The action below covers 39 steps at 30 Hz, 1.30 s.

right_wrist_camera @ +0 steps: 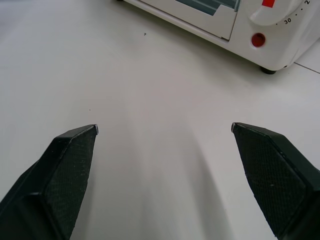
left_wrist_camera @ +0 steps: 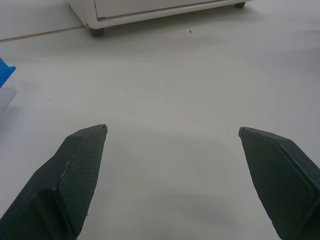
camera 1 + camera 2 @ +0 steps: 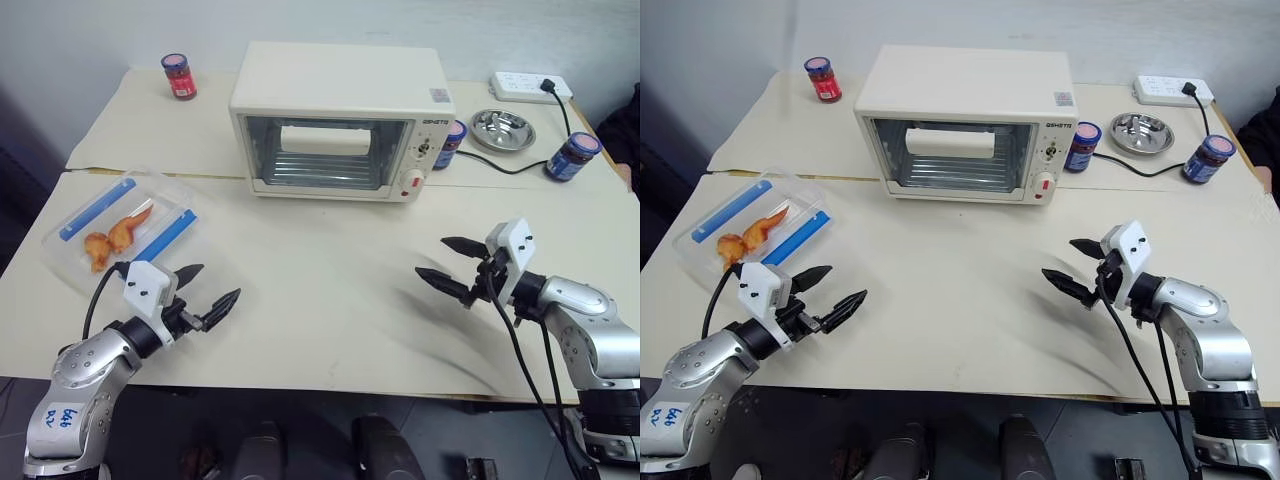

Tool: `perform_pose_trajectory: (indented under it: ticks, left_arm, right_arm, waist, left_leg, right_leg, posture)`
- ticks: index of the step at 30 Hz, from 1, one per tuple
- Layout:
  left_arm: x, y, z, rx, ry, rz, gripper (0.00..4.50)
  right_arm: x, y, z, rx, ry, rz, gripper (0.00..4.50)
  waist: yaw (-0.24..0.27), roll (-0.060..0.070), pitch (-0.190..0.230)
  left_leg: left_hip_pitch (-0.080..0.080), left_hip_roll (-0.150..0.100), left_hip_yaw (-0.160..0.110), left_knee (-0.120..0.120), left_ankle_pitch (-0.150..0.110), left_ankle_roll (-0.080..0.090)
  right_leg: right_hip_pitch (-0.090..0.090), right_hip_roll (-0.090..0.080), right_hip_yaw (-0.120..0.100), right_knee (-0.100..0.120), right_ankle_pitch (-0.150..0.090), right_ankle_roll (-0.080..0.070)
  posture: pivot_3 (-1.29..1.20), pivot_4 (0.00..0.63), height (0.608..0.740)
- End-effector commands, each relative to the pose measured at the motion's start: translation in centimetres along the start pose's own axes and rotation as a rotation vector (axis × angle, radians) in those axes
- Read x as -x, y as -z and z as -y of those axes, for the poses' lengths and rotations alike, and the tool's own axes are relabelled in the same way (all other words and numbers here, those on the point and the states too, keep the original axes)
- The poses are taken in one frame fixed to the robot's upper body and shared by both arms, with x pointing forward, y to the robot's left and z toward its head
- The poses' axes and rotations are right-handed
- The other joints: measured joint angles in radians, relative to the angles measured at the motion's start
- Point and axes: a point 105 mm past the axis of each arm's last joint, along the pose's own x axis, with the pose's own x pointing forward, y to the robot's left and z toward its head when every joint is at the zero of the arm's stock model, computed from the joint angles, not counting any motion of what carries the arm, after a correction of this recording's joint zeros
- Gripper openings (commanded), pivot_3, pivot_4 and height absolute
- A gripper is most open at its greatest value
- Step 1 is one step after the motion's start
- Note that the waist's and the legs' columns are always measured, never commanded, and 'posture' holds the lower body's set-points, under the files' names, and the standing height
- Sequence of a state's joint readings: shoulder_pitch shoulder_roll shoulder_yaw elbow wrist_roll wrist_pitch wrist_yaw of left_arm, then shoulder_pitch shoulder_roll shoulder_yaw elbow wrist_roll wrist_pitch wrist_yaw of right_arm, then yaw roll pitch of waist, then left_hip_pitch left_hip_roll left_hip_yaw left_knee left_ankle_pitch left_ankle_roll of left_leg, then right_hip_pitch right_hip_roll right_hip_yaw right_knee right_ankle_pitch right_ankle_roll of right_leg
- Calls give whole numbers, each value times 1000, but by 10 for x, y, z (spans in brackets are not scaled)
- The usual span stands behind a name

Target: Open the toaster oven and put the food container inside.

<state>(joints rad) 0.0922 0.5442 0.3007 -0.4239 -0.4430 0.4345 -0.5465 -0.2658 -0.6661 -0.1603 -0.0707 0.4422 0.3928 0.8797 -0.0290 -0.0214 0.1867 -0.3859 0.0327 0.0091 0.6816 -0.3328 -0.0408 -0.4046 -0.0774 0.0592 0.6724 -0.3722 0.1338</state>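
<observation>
nothing begun: toaster oven door shut at twelve o'clock, food container at ten. left gripper and right gripper both released, empty. next, probably pull the door down.

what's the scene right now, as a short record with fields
toaster oven: back centre of the table, glass door shut
food container: table's left side, lid on, orange food inside
left gripper: open, empty, above the table just in front of the container
right gripper: open, empty, above the table on the right
red jar: back left corner
steel bowl: right of the oven
power strip: back right
task progress: not yet begun
</observation>
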Motion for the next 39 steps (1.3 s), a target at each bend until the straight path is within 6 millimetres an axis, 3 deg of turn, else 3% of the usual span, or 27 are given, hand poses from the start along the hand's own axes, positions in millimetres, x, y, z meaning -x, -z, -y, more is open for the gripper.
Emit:
perform_pose_trajectory:
  ticks: [1, 9, 16, 24, 28, 33, 39]
  left_arm:
    - [0, -9, 3, -44, 11, 32, 4500]
    - [1, -6, -1, -3, -1, 15, 4500]
    - [-5, -13, 5, 13, 43, 35, 4500]
    - [-24, -60, 42, 66, 318, 145, 4500]
    - [-25, -94, 32, 12, 358, 193, 4500]
    - [-18, -130, 14, -69, 369, 228, 4500]
    - [-14, -141, 10, -138, 355, 229, 4500]
  right_arm:
    - [1, -8, -2, 22, 0, 35, 4474]
    - [-2, -7, -4, -10, -9, 35, 4474]
    - [-9, -18, -18, -34, -75, 66, 4474]
    - [-58, -56, -33, -40, -206, 180, 4474]
    - [-85, -81, -35, 4, -244, 236, 4474]
    - [-111, -104, -21, 47, -204, 280, 4474]
    - [-121, -126, -20, 51, -228, 343, 4474]
  waist:
    - [0, 0, 0]
    - [0, 0, 0]
    - [0, 0, 0]
    - [-3, 0, 0]
    - [-6, 0, 0]
    - [-27, 0, 0]
    - [-46, 0, 0]
  left_leg:
    - [0, 0, 0, 0, 0, 0]
    - [0, 0, 0, 0, 0, 0]
    - [0, 0, -1, 0, 0, 0]
    - [0, 0, -2, 1, 1, 0]
    - [0, 0, -2, 1, 1, -1]
    - [-1, -1, -2, 0, 1, -1]
    - [-3, -1, -3, -1, 1, -1]
  right_leg:
    - [0, 0, 0, 0, 0, 0]
    - [0, 0, 0, 0, 0, 0]
    - [0, 0, 0, 0, 0, 0]
    - [0, 0, -1, 2, 0, 0]
    - [-1, 0, -2, 2, 0, 0]
    - [-2, 0, -3, 2, 0, 0]
    - [-2, -2, -3, 5, 0, 0]
  posture:
    - [0, 150, 740]
    - [0, 150, 740]
    - [0, 150, 740]
    - [0, 150, 740]
    - [0, 150, 740]
    - [0, 150, 740]
    - [0, 150, 740]
